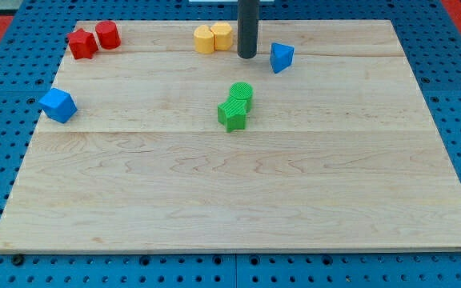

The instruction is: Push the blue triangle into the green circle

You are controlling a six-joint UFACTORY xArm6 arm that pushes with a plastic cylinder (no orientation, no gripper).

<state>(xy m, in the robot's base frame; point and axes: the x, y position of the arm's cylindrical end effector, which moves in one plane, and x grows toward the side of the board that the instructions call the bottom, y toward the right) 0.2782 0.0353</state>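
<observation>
The blue triangle (pixel 281 57) lies near the view's top, right of centre. The green circle (pixel 242 93) sits below and to its left, touching a green star-shaped block (pixel 232 114) just under it. My tip (pixel 247 56) rests on the board a short gap to the left of the blue triangle and above the green circle. The tip touches no block.
Two yellow blocks (pixel 213 37) stand together just left of the rod. A red star block (pixel 81 43) and a red cylinder (pixel 107 34) are at the top left. A blue cube-like block (pixel 58 105) is at the left edge of the wooden board (pixel 238 200).
</observation>
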